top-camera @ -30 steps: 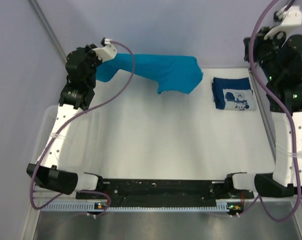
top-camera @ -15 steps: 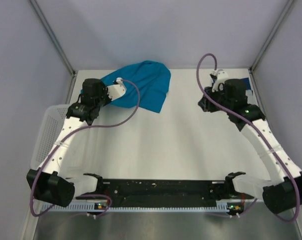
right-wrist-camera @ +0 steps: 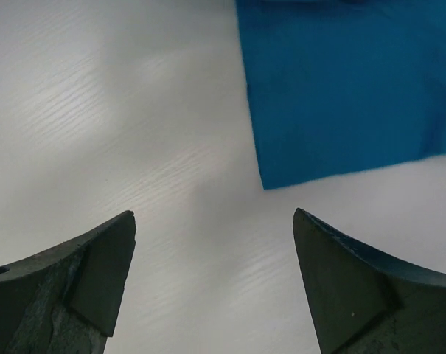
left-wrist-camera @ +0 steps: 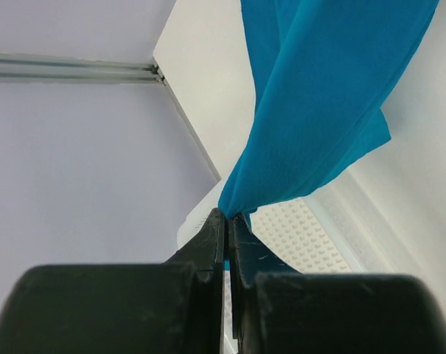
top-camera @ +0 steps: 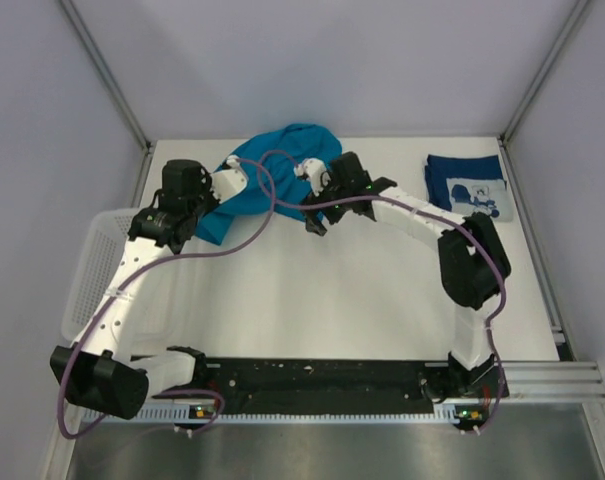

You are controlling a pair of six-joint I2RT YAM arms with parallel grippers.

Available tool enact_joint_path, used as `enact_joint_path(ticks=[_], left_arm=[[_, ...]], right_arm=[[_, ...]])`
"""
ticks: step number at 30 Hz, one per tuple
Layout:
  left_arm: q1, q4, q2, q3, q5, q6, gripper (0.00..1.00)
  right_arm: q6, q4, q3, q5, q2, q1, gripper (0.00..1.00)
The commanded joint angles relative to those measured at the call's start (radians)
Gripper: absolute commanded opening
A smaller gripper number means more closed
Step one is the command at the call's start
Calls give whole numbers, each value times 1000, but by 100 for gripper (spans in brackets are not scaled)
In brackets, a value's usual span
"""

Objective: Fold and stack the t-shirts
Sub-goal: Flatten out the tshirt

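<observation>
what changed: a sec ago the teal shirt (top-camera: 297, 140) was stretched in the air from the left arm alone. Now the right end effector (right-wrist-camera: 214, 214) has opened and swung across to the middle. It hangs low over the surface (top-camera: 332, 290), just off the shirt's free corner.
right end effector: fingers wide apart, nothing btw them, only bare surface underneath.
left end effector (left-wrist-camera: 228, 217): pinched together on a corner of the teal shirt, w/ the cloth draping away from it in one long fall.
teal shirt now: bunched at the back-left, one end lifted by the left arm, the other lying on the surface. Not flat, not folded.
navy shirt (top-camera: 467, 186): back-right, well apart from the teal one, already a neat folded rectangle w/ the print facing up.
meaning for task: imo the spread is lost, so this looks like a re-grab. The right side prob goes for that loose corner to open the shirt out again. One shirt folded, one to go, stacking not begun.
teal cloth: thin, soft, matte. Falls in long smooth folds; straight edge and a sharp corner in the right wrist view.
navy cloth: looks like similar soft stuff, pale blue-white print.
surface: white, smooth, matte, faint wood-grain streaks.
basket (top-camera: 92, 265): white plastic mesh, small holes in rows, at the left edge under the left arm.
</observation>
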Motion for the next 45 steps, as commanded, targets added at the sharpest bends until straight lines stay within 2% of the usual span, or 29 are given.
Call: enact_joint_path(ticks=[1, 6, 12, 17, 20, 22, 24, 26, 27, 32, 41, 45], left_arm=[[7, 34, -14, 10, -45, -18, 0], [10, 35, -9, 12, -50, -19, 0], [12, 46, 9, 20, -59, -13, 0], [12, 47, 24, 26, -59, -21, 0], [14, 49, 31, 36, -64, -18, 0], [14, 47, 32, 44, -62, -19, 0], [14, 49, 34, 49, -64, -16, 0], [14, 49, 32, 49, -67, -16, 0], [14, 49, 29, 46, -65, -16, 0], [15, 55, 15, 9, -65, 4, 0], [14, 78, 23, -42, -20, 17, 0], [15, 61, 35, -45, 2, 13, 0]], right_arm=[[-406, -4, 121, -223, 97, 15, 86], [-652, -174, 231, -256, 222, 8, 85], [-659, -360, 446, -249, 379, -28, 80], [-680, -522, 626, -93, 535, -25, 79], [-683, -568, 655, -59, 569, -20, 74], [-691, -573, 646, -64, 563, -9, 62], [-689, -578, 640, -39, 563, 0, 32], [-680, -578, 626, 0, 557, 6, 7], [-672, -578, 609, 11, 545, 6, 0], [-582, -555, 427, 74, 393, -6, 0], [-375, -555, -179, 114, -182, 23, 0], [-240, -636, -359, 113, -404, 83, 0]])
